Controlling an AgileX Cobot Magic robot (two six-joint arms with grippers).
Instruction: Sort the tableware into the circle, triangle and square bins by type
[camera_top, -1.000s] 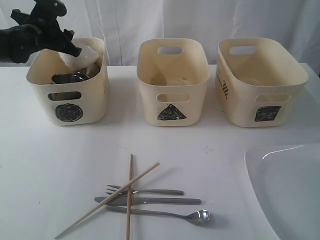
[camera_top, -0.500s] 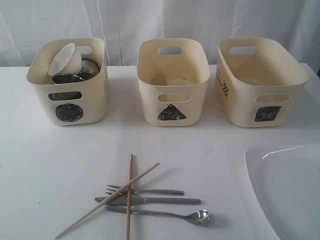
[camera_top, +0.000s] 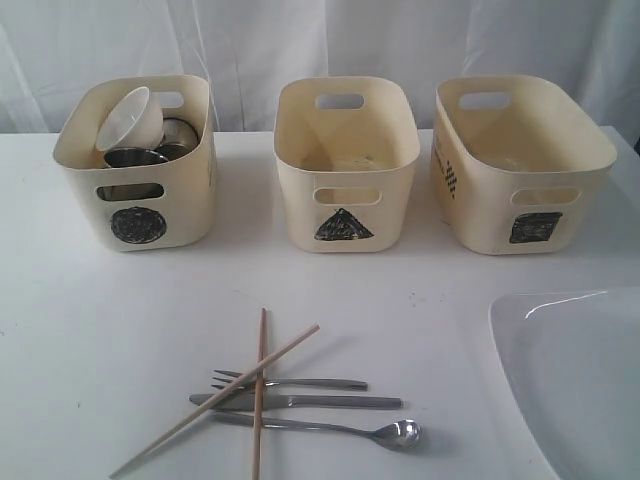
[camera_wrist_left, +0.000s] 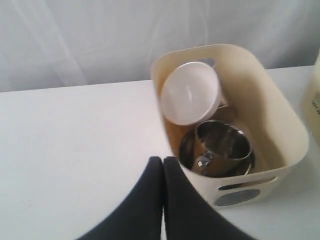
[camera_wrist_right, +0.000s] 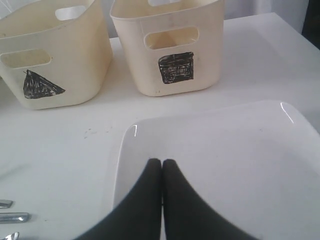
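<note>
Black fingers of the left end effector (camera_wrist_left: 163, 162) are pressed together on nothing, above bare desk (camera_wrist_left: 75, 150) just short of the circle bin (camera_wrist_left: 282, 132). Past the bin's near rim lie the small white bowl (camera_wrist_left: 189, 93), tipped on its side, and steel cups (camera_wrist_left: 220, 147).

The right end effector (camera_wrist_right: 161, 164) is likewise shut and empty over the white plate's (camera_wrist_right: 225, 165) edge. The triangle bin (camera_wrist_right: 55, 65) and square bin (camera_wrist_right: 175, 45) stand ahead of it.

Round vessels look sorted, so cutlery is probably next, and it lies nearer the right end effector. Chopsticks (camera_top: 261, 345) cross over the fork (camera_top: 310, 382) and knife (camera_top: 330, 401), with the spoon (camera_top: 330, 427) alongside. The next move calls for opening, then a low pinch on a free end. Open desk surrounds the pile, though the plate's rim crowds one side.
</note>
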